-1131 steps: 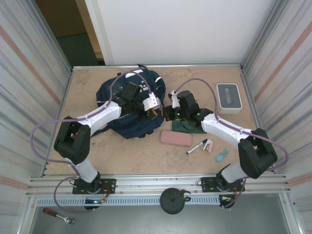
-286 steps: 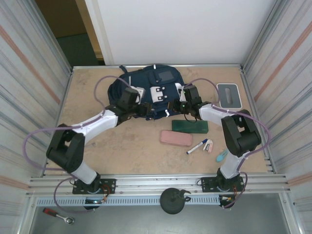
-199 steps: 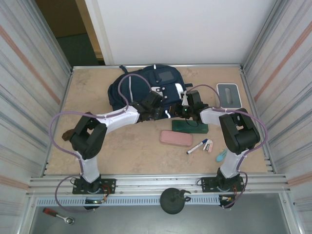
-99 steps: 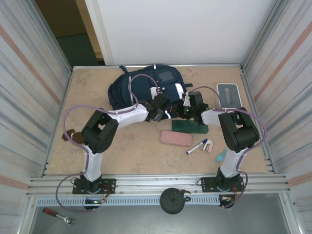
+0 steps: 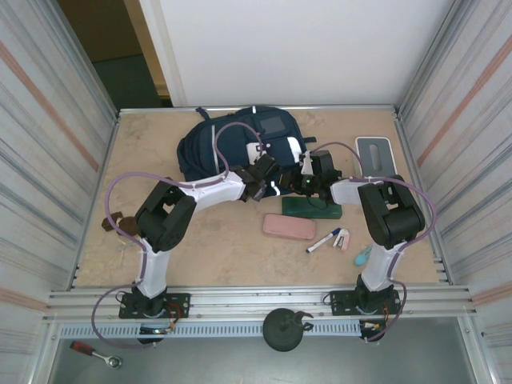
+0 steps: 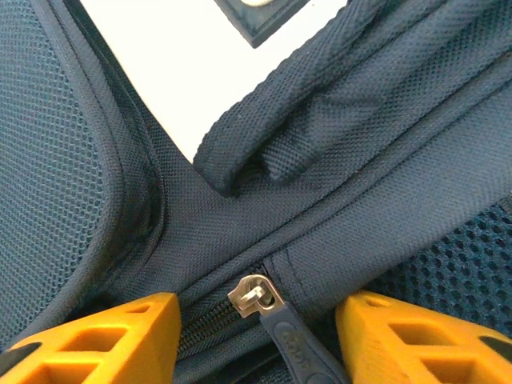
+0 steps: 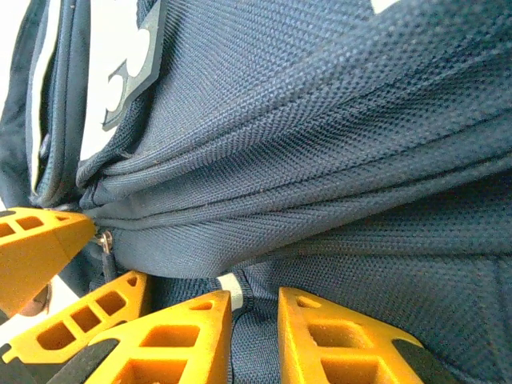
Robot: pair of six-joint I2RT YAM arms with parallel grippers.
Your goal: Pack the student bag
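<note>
The student bag (image 5: 237,142), navy with white patches, lies at the back middle of the table. My left gripper (image 5: 268,181) is at its near edge, open, orange fingers (image 6: 104,332) on either side of a silver zip slider (image 6: 254,293) and its blue pull tab, touching neither. My right gripper (image 5: 301,182) sits just to the right and is part open at a fold of the bag's fabric (image 7: 254,308). In the right wrist view the bag (image 7: 320,120) is seen close up, and the left gripper's fingers (image 7: 40,248) show at the left edge.
A green case (image 5: 313,208) lies under the right gripper, and a pink case (image 5: 289,227) is nearer. A marker (image 5: 323,240), a small pink-white item (image 5: 342,238) and a teal item (image 5: 365,254) lie at the right. The white-grey box (image 5: 374,157) stands at the back right.
The left gripper has slid right along the bag's near edge towards the right gripper, and its jaws have widened around the zip pull. The right gripper has opened a little.
</note>
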